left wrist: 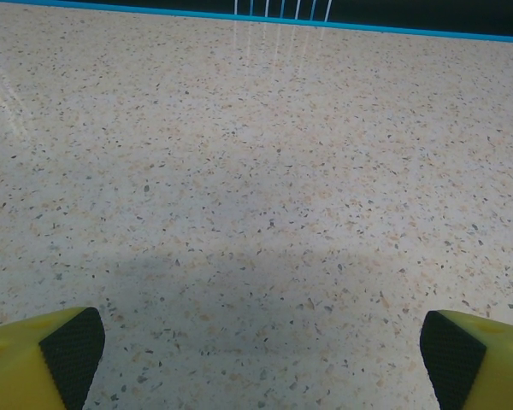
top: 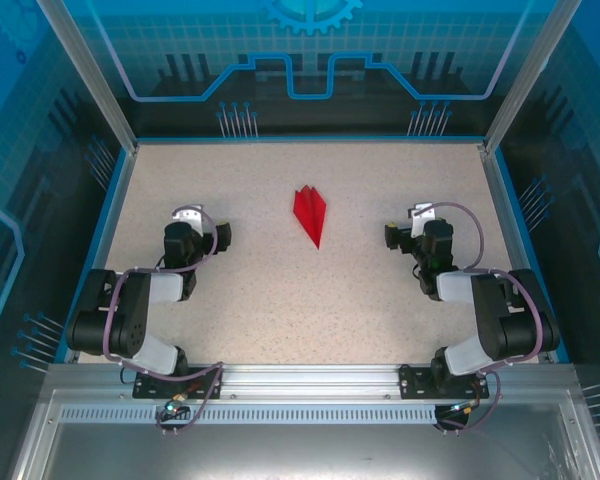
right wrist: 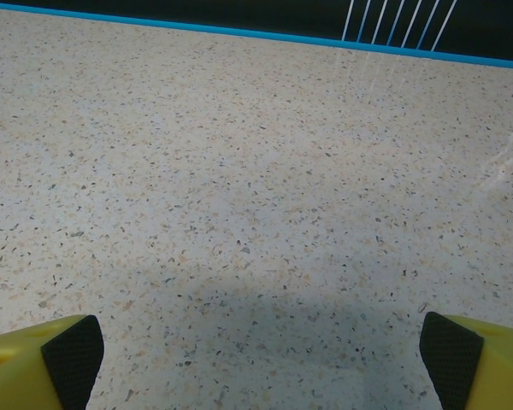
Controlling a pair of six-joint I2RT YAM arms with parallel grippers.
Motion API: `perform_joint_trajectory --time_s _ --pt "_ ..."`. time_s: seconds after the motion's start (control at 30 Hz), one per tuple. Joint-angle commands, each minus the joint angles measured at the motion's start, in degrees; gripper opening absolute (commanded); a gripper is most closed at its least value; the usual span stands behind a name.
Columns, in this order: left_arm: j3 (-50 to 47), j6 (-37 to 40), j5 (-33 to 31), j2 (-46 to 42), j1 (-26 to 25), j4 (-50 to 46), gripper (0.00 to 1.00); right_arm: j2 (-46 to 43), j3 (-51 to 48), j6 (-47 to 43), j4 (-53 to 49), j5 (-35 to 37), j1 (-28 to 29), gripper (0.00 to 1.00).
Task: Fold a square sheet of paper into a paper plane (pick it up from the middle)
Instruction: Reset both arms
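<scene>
Speckled table (top: 230, 300) bears your folded paper plane (top: 309, 212); left gripper (left wrist: 261, 346) and right gripper (right wrist: 261, 346) sit wide-jawed, well clear, sparing its creases.

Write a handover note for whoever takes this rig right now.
Left gripper: open, empty, over bare table.
Right gripper: open, empty, also over bare table.
Paper plane: folded, lying mid-table between the two arms, nose toward the near edge, clear of both grippers.
Done: the folding looks finished.
Left: apparently nothing; crease quality can't be judged from overhead.
</scene>
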Motion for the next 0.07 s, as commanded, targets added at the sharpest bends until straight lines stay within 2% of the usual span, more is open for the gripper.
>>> perform_joint_trajectory --time_s 0.0,0.03 --pt "1.30 1.08 1.52 0.41 -0.06 0.17 0.99 0.54 0.40 -0.44 1.86 -0.64 -0.93 0.99" --pt "1.17 1.08 1.51 0.40 -0.12 0.35 0.99 0.51 0.35 -0.51 1.95 -0.59 -1.08 0.99"
